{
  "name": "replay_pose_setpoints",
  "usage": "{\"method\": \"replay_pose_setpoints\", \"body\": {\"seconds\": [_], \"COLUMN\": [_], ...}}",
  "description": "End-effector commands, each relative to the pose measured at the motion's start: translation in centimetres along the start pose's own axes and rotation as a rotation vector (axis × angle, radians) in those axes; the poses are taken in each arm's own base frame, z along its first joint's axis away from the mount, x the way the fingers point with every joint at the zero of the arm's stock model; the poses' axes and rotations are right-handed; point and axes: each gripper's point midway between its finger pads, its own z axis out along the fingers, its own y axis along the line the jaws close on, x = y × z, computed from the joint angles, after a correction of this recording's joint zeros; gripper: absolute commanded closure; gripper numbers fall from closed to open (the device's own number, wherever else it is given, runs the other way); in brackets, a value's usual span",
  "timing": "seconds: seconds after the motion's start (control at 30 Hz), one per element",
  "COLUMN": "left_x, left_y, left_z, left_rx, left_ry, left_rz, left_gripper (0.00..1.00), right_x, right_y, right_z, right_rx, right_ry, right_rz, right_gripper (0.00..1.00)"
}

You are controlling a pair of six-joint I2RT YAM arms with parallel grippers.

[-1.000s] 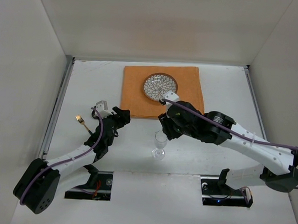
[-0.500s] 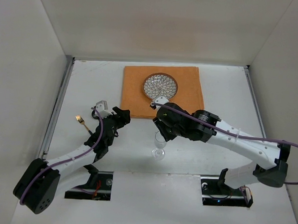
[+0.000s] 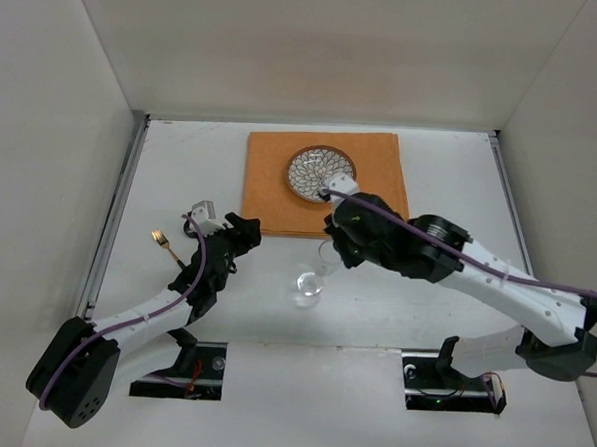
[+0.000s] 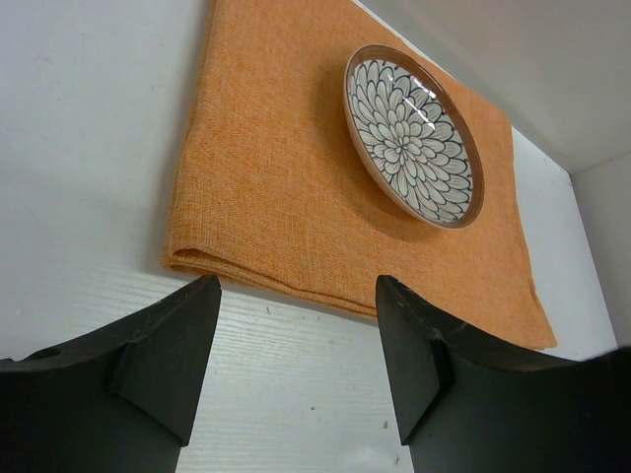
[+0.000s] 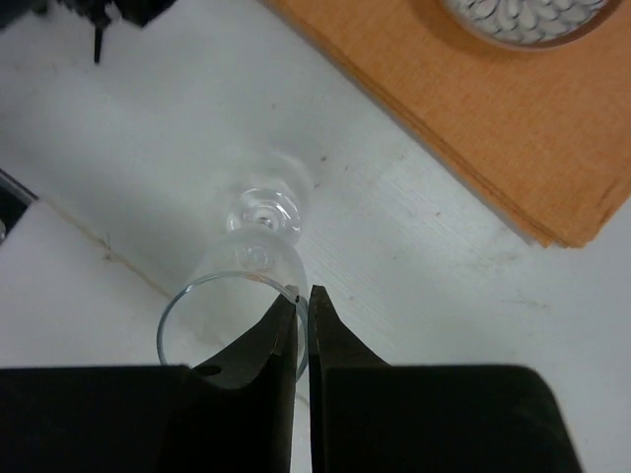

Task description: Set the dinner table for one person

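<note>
From above I saw the white worktop (image 3: 181, 167) filling the walled bay, with its surface showing either side of the orange cloth (image 3: 271, 182). Left wrist: the left gripper (image 4: 298, 288) hung at the cloth's near edge, jaws spread. Right wrist: the right gripper (image 5: 303, 296) jaws pinched the rim of the tilted glass (image 5: 246, 266), near the cloth's corner.

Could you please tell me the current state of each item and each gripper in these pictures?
Clear stemmed wine glass: tilted, rim pinched between the right fingers.
Right gripper: shut on the glass.
Left gripper: open, empty.
Round flower-patterned plate: empty, resting on the cloth.
Orange rectangular cloth: folded, flat on the white table.
Gold fork: lying flat on the table.
</note>
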Motion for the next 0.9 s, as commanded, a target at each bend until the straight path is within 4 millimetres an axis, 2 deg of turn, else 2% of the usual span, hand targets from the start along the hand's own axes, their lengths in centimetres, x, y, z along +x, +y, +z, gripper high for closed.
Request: {"method": "replay_pose_setpoints", "body": {"seconds": [0.0,0.03,0.1,0.2,0.33,0.5,0.67,0.87], "left_x": [-1.5,-1.4,-1.3,-1.1,-0.9,-1.0,-1.1,-0.6], "left_y": [-1.3,-1.3,-1.2,-1.5,-1.5,-1.5,-1.5,-1.4], "left_z": [0.0,0.0,0.1,0.1,0.2,0.1,0.1,0.3], "left_rx": [0.039,0.038,0.037,0.041,0.041,0.042,0.040,0.038], "left_ry": [-0.054,-0.051,-0.043,-0.041,-0.029,-0.031,-0.031,-0.012], "left_rz": [-0.034,-0.032,-0.033,-0.026,-0.021,-0.024,-0.029,-0.021], "left_gripper": [0.38,0.38,0.38,0.38,0.38,0.38,0.38,0.38], "right_x": [-5.9,-6.9,-9.3,-12.1,-14.5,-16.9,-16.9,-15.4], "right_y": [-4.6,-5.6,-9.0,-16.6,-26.0,-33.8,-37.6,-39.1], "right_z": [-4.9,-5.0,-5.1,-4.3,-1.2,3.6,7.9,10.9], "right_rx": [0.088,0.104,0.170,0.333,0.505,0.629,0.669,0.673], "right_ry": [-0.276,-0.327,-0.429,-0.490,-0.462,-0.395,-0.302,-0.242], "right_rz": [0.117,0.149,0.199,0.298,0.400,0.437,0.452,0.467], "right_gripper": [0.94,0.94,0.94,0.96,0.99,0.99,0.99,0.99]}}
